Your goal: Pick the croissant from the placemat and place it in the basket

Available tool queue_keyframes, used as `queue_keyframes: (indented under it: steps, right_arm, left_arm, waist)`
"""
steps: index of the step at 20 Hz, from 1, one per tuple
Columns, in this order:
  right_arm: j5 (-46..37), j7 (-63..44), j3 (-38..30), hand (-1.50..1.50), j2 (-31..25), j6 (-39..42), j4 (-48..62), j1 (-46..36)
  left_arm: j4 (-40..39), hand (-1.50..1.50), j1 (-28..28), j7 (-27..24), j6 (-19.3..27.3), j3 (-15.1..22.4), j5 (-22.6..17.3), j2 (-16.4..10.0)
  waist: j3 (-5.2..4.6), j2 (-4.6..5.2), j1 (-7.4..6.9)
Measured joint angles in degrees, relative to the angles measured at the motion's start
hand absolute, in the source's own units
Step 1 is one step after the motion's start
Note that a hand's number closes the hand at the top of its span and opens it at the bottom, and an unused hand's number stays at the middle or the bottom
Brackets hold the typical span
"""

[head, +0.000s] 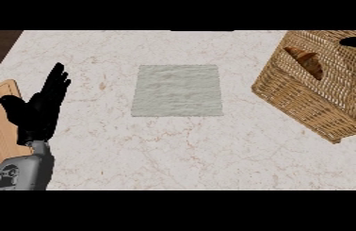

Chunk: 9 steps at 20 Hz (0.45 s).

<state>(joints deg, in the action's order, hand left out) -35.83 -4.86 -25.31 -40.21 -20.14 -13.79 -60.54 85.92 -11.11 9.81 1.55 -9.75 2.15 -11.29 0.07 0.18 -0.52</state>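
Note:
A pale grey-white placemat (178,90) lies flat in the middle of the marble counter, with nothing on it. At the right edge stands a wicker basket (306,100). Through the opening in its side shows the brown croissant (306,61), inside the basket. My left hand (38,107) rests at the far left, fingers straight and pointing up, holding nothing. My right hand does not show anywhere in the view.
A wooden board (8,113) pokes in at the left edge, partly behind my left hand. The marble counter (173,145) stretches around the placemat; a dark strip marks its far left corner.

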Motion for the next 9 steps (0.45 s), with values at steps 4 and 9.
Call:
queue_keyframes:
  steps: [4,9]
  right_arm:
    - [5.12,3.44,-4.07,-1.50,-2.93,3.68,-1.89,4.51]
    - [10.07,6.99,-6.66,-1.50,-5.41,9.55,-5.78,11.07]
  left_arm:
    - [-1.86,0.00,-0.29,-1.35,0.94,0.11,0.75,0.75]
    - [-1.10,0.00,-0.31,-0.01,0.79,-0.16,0.67,0.16]
  waist:
    - [-0.04,-0.14,0.72]
    - [-0.07,-0.31,0.88]
